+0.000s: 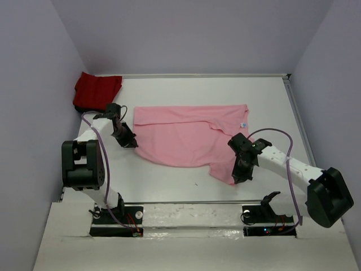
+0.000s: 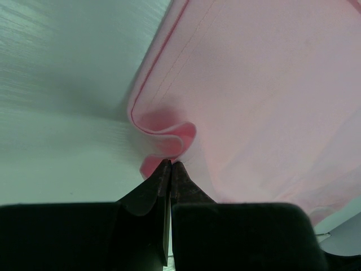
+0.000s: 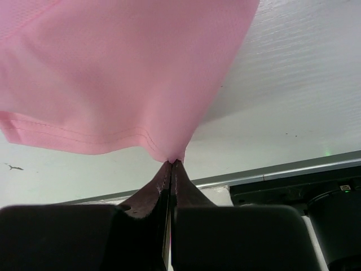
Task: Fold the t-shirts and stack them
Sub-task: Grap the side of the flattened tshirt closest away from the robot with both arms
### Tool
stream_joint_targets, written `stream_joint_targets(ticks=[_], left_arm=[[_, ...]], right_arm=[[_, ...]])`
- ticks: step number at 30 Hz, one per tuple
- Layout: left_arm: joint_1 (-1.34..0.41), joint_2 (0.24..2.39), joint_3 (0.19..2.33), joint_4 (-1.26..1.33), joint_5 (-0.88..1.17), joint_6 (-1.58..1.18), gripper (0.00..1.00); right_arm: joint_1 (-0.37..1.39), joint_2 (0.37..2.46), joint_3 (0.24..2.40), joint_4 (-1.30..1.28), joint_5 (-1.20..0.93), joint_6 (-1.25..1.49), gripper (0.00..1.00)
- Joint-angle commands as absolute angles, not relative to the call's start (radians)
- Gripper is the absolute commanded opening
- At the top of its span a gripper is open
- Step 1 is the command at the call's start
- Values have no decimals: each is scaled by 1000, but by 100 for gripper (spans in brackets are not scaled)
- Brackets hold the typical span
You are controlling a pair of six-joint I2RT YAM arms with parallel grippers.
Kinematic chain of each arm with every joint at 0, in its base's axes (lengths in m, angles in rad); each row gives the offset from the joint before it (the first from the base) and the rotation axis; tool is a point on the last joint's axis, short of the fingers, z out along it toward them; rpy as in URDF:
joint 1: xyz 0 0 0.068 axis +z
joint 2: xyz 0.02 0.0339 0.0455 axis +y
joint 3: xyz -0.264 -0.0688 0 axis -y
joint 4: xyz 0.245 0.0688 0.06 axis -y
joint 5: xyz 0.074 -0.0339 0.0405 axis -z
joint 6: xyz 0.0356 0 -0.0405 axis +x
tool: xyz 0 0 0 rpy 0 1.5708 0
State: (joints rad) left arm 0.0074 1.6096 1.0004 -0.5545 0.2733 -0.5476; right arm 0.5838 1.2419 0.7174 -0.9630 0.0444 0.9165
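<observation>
A: What takes up most of the view?

B: The white surface (image 1: 169, 183), with pale walls on three sides. Across its middle lies the pink t-shirt (image 1: 186, 138), spread mostly flat, its long side running left to right and a band along its far edge folded over.

A: And the other shirt?

B: The red t-shirt (image 1: 97, 90) sits folded in the far left corner, against the left wall and apart from the pink one.

A: Where are the arms?

B: One at each near corner of the pink t-shirt. The left claw (image 1: 128, 141) is at the shirt's near left corner. In its wrist view the two fingers are pressed together with a bit of pink cloth caught at their tips, and the shirt's edge curls into a small fold just beyond them.

A: The right side?

B: The right claw (image 1: 240, 176) is at the near right corner, pinching the hem. Its fingers meet on the cloth right at the stitched edge, and the fabric rises from the tips, with that corner off the surface and a shadow under it.

A: Anything smaller?

B: A small pale label (image 1: 243, 125) near the shirt's far right corner, too small to read
</observation>
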Motion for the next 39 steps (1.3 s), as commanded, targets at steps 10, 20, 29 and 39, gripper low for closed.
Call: stream_joint_targets(ticks=[10,20,29,39], left_arm=[[6,1578,1048,-609,259,-554,11],[25,1555,1038,-618,290,-566,0],[32,1523,1032,-652,296,-574,0],[40,1483,1080,-675,287,-578,0]], right_arm=[[592,1261,867,-1029,86,858,0],[592,1333,936,-1009,120,811,0],[508,1374,992,-966,115,732,0],[388,1448,1098,-937,101,612,0]])
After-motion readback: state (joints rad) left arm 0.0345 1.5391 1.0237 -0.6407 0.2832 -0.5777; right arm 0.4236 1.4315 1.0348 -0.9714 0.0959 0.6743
